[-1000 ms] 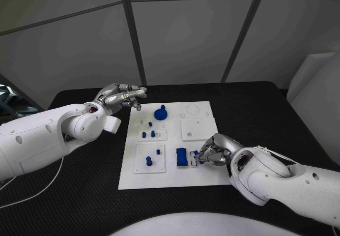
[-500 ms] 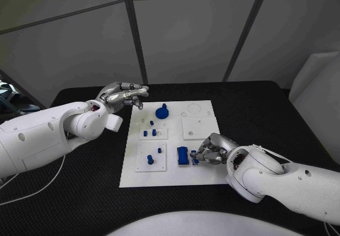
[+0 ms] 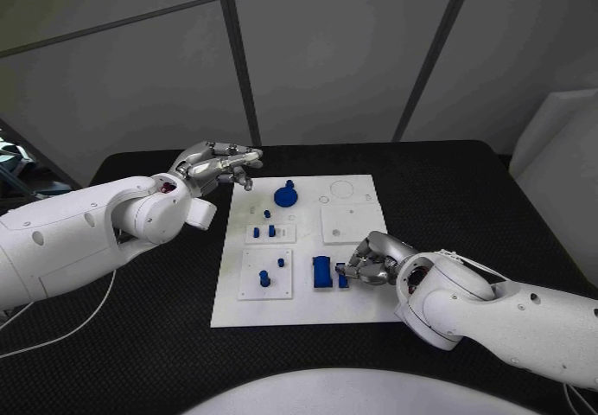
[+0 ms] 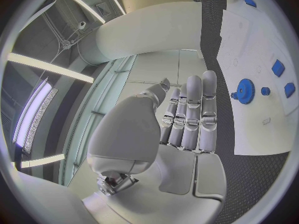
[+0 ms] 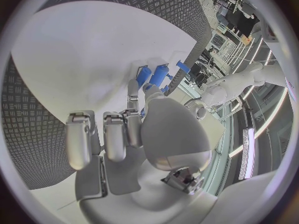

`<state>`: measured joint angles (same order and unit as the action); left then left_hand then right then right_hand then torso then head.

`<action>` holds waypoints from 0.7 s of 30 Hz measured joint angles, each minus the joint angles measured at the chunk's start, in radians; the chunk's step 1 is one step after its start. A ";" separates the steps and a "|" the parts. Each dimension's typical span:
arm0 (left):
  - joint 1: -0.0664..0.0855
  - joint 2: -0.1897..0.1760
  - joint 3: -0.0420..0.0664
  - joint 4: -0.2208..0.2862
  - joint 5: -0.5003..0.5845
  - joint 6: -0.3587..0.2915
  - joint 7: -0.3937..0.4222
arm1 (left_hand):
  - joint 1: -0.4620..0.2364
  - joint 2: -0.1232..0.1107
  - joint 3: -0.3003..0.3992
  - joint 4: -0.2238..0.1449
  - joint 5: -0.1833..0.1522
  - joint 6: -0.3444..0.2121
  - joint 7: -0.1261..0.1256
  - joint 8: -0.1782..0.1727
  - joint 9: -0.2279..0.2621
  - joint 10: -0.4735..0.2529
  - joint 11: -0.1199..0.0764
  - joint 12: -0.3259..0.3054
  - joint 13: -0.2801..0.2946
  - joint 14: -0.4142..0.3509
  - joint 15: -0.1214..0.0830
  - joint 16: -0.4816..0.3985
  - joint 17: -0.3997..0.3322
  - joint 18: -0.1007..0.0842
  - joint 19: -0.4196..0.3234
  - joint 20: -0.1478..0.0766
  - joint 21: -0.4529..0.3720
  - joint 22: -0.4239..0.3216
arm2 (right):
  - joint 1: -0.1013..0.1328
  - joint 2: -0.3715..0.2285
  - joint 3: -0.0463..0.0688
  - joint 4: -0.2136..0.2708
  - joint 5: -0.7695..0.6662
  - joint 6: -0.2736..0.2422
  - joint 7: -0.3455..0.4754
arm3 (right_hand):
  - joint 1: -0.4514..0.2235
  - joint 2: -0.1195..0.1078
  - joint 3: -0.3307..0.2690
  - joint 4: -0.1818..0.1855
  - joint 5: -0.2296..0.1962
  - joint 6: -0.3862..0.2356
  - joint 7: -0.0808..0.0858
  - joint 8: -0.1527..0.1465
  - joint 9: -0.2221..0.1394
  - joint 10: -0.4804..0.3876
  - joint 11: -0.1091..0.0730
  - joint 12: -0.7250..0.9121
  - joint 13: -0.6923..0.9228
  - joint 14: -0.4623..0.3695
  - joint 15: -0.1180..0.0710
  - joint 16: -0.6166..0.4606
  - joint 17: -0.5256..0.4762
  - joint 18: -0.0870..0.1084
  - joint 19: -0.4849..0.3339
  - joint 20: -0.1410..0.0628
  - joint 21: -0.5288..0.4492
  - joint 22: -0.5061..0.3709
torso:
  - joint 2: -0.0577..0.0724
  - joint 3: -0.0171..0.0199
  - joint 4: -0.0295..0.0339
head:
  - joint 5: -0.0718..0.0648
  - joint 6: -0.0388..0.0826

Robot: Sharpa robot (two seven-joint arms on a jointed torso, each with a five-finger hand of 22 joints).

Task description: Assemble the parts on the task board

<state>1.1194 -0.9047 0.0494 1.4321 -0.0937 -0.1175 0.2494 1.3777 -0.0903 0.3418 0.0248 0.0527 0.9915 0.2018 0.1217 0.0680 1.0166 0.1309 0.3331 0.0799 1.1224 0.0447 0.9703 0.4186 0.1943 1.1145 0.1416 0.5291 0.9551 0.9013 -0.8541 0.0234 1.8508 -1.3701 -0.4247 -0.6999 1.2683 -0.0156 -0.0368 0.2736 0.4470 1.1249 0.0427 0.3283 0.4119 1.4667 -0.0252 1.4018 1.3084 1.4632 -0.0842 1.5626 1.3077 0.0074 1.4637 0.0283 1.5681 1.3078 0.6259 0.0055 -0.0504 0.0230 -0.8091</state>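
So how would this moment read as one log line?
left hand: raised beside task board, empty | right hand: fingers at blue part | assembly unfinished

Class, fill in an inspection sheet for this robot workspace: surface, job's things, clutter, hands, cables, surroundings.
Surface: black table.
Job's things: white task board mid-table; blue gear at its far end, small blue parts on the left, blue block near the right hand.
Clutter: nothing seen.
Hands: left hand raised beside the board's far left corner, holding nothing; right hand at a blue piece beside the block, grip unclear.
Cables: white cable under the left arm.
Surroundings: grey wall panels.
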 measured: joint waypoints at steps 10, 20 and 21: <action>0.000 -0.001 0.000 0.001 0.000 0.001 -0.001 | 0.000 0.000 0.000 0.000 0.000 -0.004 -0.004 0.000 0.000 -0.003 -0.003 0.000 0.000 0.000 0.000 0.000 0.000 0.000 0.000 0.000 -0.004 0.000 | -0.001 -0.001 -0.001 0.004 -0.013 0.005 -0.001 | 0.004 -0.004 -0.007 -0.007 -0.028 -0.008 -0.008 0.007 0.019 0.000 0.000 0.000 0.000 0.004 -0.004 0.000 0.000 0.000 0.004 -0.004 0.000 0.000 | -0.001 0.0007 -0.0011 | 0.000 0.000; 0.000 -0.002 0.000 0.000 0.000 0.002 -0.002 | 0.000 0.000 0.000 0.000 0.000 -0.004 -0.004 0.000 0.000 -0.003 -0.003 0.000 0.000 0.000 0.000 0.000 0.000 0.000 0.000 0.000 -0.004 -0.001 | -0.003 -0.022 -0.003 0.037 -0.045 -0.011 0.008 | -0.017 -0.025 -0.063 0.002 -0.141 -0.022 -0.004 0.028 0.054 0.000 0.000 0.000 0.000 0.004 -0.004 0.000 0.000 0.000 0.004 -0.003 0.000 0.000 | -0.001 0.0014 -0.0012 | 0.000 0.003; 0.000 -0.002 0.000 -0.001 0.000 0.002 -0.002 | 0.000 0.000 0.000 0.000 0.000 -0.003 -0.004 0.000 0.000 -0.003 -0.003 0.000 0.000 0.000 0.000 0.000 0.000 0.000 0.000 0.000 -0.004 -0.001 | -0.003 -0.024 -0.003 0.039 -0.047 -0.013 0.011 | -0.017 -0.025 -0.067 0.005 -0.158 -0.022 -0.004 0.030 0.057 0.000 0.000 0.000 0.000 0.004 -0.004 0.000 0.000 0.000 0.003 -0.003 0.000 0.000 | -0.001 0.0014 -0.0012 | 0.000 0.003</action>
<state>1.1194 -0.9064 0.0495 1.4313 -0.0937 -0.1156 0.2476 1.3778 -0.0905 0.3419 0.0248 0.0526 0.9880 0.1982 0.1217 0.0680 1.0132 0.1275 0.3330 0.0799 1.1223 0.0447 0.9703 0.4187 0.1943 1.1145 0.1416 0.5253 0.9543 0.8986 -0.8779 0.0208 1.8899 -1.4172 -0.4375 -0.6892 1.2512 -0.0407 -0.1041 0.2788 0.2889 1.1028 0.0390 0.3583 0.4691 1.4666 -0.0251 1.4018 1.3081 1.4669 -0.0878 1.5626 1.3076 0.0075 1.4672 0.0248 1.5681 1.3076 0.6245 0.0069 -0.0516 0.0227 -0.8059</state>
